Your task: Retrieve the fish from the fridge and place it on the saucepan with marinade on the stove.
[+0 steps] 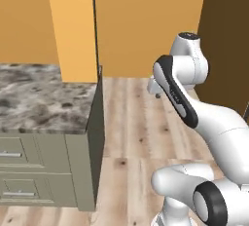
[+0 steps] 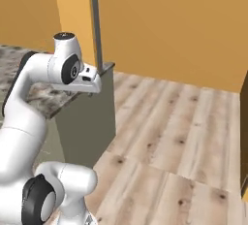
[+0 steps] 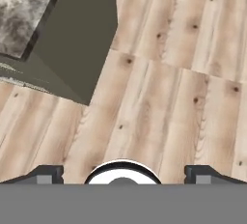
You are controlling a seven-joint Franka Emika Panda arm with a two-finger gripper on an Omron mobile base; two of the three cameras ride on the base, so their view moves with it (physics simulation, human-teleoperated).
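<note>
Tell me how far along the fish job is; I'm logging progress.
Nothing looks done yet. The gripper is open and empty, pointing down at bare wooden floor beside the end of a marble counter. All is left: reaching the fridge, taking the fish, and carrying it to the saucepan.

Flat, even rendered light with no clear source; soft highlights sit on the white arm, and the cabinet side looks darker than its marbled top. Edges are slightly soft, without blur or glare
</note>
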